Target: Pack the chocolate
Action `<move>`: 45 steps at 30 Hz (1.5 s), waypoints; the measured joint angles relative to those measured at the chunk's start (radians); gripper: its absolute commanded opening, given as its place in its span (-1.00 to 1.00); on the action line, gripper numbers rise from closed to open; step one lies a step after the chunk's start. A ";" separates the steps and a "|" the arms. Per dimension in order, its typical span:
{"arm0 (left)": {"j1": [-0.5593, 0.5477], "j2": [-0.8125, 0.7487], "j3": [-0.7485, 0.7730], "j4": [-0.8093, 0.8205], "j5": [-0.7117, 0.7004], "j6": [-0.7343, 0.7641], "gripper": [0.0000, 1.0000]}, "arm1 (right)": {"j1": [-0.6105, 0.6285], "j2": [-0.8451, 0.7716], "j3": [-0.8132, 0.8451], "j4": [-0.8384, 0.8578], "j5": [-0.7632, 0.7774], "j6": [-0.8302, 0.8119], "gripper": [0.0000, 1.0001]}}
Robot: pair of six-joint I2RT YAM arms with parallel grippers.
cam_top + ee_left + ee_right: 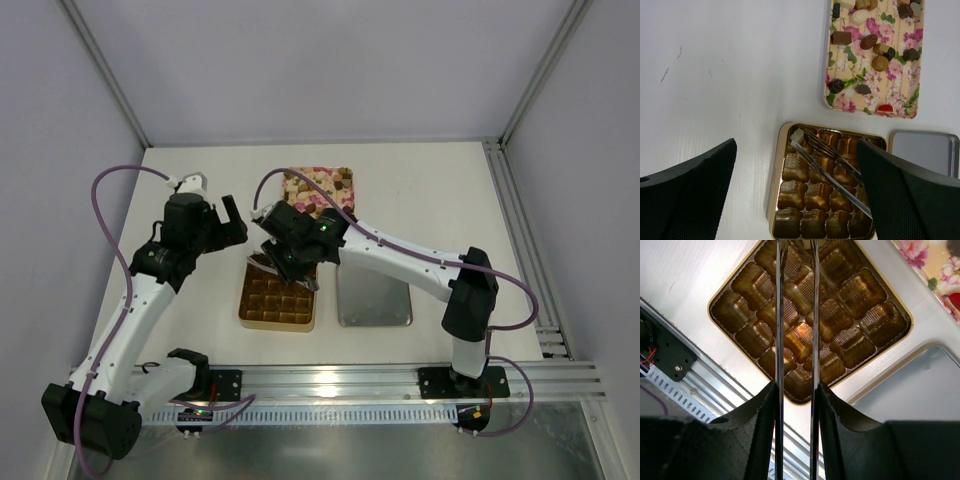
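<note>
Shows the chocolate [869,41] scattered loose on the flowered tray [900,90], toward the far side of the bench [715,75], near the gold box [776,195] but apart from it. Handles, in all likelihood, as light, stiff and brittle, with smooth skins prone to slipping and marking under pressure. Best taken across the flanks, low and gently, one piece at a time. Shows the right hand [796,405] clenched on metal tongs [779,315], blades parted, reaching over the box cells toward a far corner, with a pale piece [798,135] at the tips. Cannot tell whether pinched or lying free in the cell. Places the tray pieces beyond the tong tips, clear of both hands. Shows the left hand [232,225] released and empty, poised above the bench beside the box.
</note>
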 measured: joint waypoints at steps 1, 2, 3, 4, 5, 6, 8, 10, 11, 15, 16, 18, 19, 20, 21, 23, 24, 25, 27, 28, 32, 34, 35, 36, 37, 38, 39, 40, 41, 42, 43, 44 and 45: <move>0.000 0.000 0.000 0.000 0.000 0.000 0.99 | 0.000 0.000 0.003 0.000 0.003 0.000 -0.23; 0.000 0.000 0.000 0.000 -0.001 0.000 0.99 | 0.000 0.000 0.008 -0.001 0.007 0.000 -0.23; 0.000 0.000 0.000 0.000 -0.002 0.000 0.99 | 0.000 0.000 0.013 -0.001 0.011 0.000 -0.22; 0.000 0.000 0.000 0.000 -0.005 0.000 0.99 | 0.000 0.000 0.018 -0.001 0.016 -0.001 -0.22; 0.000 0.000 0.000 0.000 -0.006 0.000 0.99 | -0.001 0.000 0.023 -0.001 0.021 -0.002 -0.22; 0.000 -0.001 0.000 0.000 -0.008 0.000 0.99 | -0.003 -0.001 0.028 -0.001 0.024 -0.003 -0.22; 0.000 -0.004 0.000 0.000 -0.009 0.000 0.99 | -0.008 -0.006 0.031 -0.001 0.032 -0.003 -0.22; 0.000 -0.007 0.000 0.000 -0.011 0.000 1.00 | -0.014 -0.015 0.031 -0.004 0.041 -0.004 -0.22; 0.000 -0.009 0.000 0.000 -0.012 0.000 0.99 | -0.018 -0.020 0.031 -0.006 0.045 -0.004 -0.22; 0.000 -0.015 0.000 0.000 -0.019 0.000 0.99 | -0.049 -0.061 0.027 -0.015 0.056 -0.007 -0.22; 0.000 -0.017 0.000 0.000 -0.021 0.000 0.99 | -0.062 -0.074 0.025 -0.015 0.058 -0.008 -0.21; 0.000 -0.021 0.000 0.000 -0.026 0.000 0.99 | -0.089 -0.101 0.014 -0.014 0.064 -0.011 -0.21; 0.000 -0.023 0.000 0.000 -0.026 0.000 0.99 | -0.106 -0.119 0.003 -0.014 0.068 -0.013 -0.21; 0.000 -0.024 0.000 0.000 -0.027 0.000 0.99 | -0.127 -0.134 -0.008 -0.014 0.071 -0.015 -0.21; 0.000 -0.024 0.000 0.000 -0.027 0.000 0.99 | -0.150 -0.146 -0.019 -0.014 0.073 -0.017 -0.22; 0.000 -0.024 0.000 0.000 -0.027 0.000 1.00 | -0.201 -0.163 -0.040 -0.011 0.077 -0.023 -0.21; 0.000 -0.024 0.000 0.000 -0.027 0.000 0.99 | -0.228 -0.164 -0.047 -0.011 0.080 -0.028 -0.21; 0.000 -0.024 0.000 0.000 -0.027 0.000 0.99 | -0.254 -0.164 -0.052 -0.010 0.082 -0.032 -0.22; 0.000 -0.024 0.000 0.000 -0.026 0.000 0.99 | -0.298 -0.158 -0.058 -0.009 0.084 -0.039 -0.22; 0.000 -0.024 0.000 0.000 -0.026 0.000 0.99 | -0.325 -0.153 -0.058 -0.007 0.083 -0.044 -0.22; 0.000 -0.024 0.000 0.000 -0.026 0.000 0.99 | -0.399 -0.099 -0.041 0.001 0.082 -0.065 -0.22; 0.000 -0.024 0.000 0.000 -0.027 0.000 0.99 | -0.414 -0.055 -0.021 0.002 0.082 -0.072 -0.22; 0.000 -0.024 0.000 0.000 -0.027 0.000 0.99 | -0.418 -0.029 -0.010 0.002 0.080 -0.077 -0.22; 0.000 -0.024 0.000 0.000 -0.027 0.000 1.00 | -0.420 -0.004 0.000 0.002 0.078 -0.082 -0.22; 0.000 -0.024 0.000 0.000 -0.027 0.000 0.99 | -0.421 0.020 0.008 0.002 0.076 -0.087 -0.22; 0.000 -0.024 0.000 0.000 -0.027 0.000 1.00 | -0.421 0.042 0.014 0.001 0.073 -0.090 -0.22; 0.000 -0.024 0.000 0.000 -0.027 0.000 1.00 | -0.421 0.059 0.019 0.001 0.071 -0.092 -0.22; 0.000 -0.024 0.000 0.000 -0.027 0.000 0.99 | -0.421 0.072 0.022 0.001 0.069 -0.094 -0.22; 0.000 -0.024 0.000 0.000 -0.027 0.000 0.99 | -0.421 0.081 0.023 0.001 0.066 -0.097 -0.22; 0.000 -0.024 0.000 0.000 -0.027 0.000 0.99 | -0.421 0.086 0.023 0.000 0.063 -0.098 -0.21; 0.000 -0.024 0.000 0.000 -0.027 0.000 0.99 | -0.421 0.087 0.023 0.000 0.062 -0.101 -0.21; 0.000 -0.024 0.000 0.000 -0.027 0.000 0.99 | -0.421 0.087 0.023 0.000 0.062 -0.104 -0.21; 0.000 -0.024 0.000 0.000 -0.027 0.000 0.99 | -0.421 0.087 0.024 0.000 0.061 -0.106 -0.21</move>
